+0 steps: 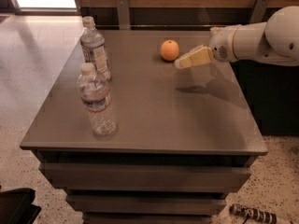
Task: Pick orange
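Observation:
The orange (169, 50) is a small round fruit resting on the grey table (154, 111) toward its far side, near the middle. My gripper (181, 63) comes in from the right on a white arm (254, 41). Its cream-coloured tips hover above the table, just right of the orange and slightly nearer the camera, with a small gap between them and the fruit. It holds nothing that I can see.
Two clear plastic water bottles stand on the left part of the table, one further back (95, 53) and one nearer the front (98, 101). A wooden wall with metal brackets runs behind the table. The table has drawers below its front edge.

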Controlling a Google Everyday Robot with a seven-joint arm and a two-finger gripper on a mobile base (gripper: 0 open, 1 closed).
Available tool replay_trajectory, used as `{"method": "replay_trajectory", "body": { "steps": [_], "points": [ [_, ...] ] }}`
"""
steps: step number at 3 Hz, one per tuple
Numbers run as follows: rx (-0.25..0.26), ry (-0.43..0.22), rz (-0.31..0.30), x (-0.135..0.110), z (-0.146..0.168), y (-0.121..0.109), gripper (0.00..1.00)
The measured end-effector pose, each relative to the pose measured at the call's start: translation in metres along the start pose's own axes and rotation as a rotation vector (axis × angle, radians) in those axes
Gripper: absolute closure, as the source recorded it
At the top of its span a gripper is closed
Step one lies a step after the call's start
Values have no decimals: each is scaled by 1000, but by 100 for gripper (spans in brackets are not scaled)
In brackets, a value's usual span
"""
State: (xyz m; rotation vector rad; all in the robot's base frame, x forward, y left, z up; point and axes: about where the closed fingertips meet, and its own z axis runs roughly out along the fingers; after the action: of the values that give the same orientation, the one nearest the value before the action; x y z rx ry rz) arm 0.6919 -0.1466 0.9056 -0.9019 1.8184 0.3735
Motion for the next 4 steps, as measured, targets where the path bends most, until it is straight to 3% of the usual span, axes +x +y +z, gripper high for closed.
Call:
{"method": "replay_trajectory", "body": {
  "steps": [2, 4],
  "points": [
    [-19, -55, 14, 4, 54, -28, 0],
    [-57, -76, 54, 15, 100, -40, 0]
  ]
}}
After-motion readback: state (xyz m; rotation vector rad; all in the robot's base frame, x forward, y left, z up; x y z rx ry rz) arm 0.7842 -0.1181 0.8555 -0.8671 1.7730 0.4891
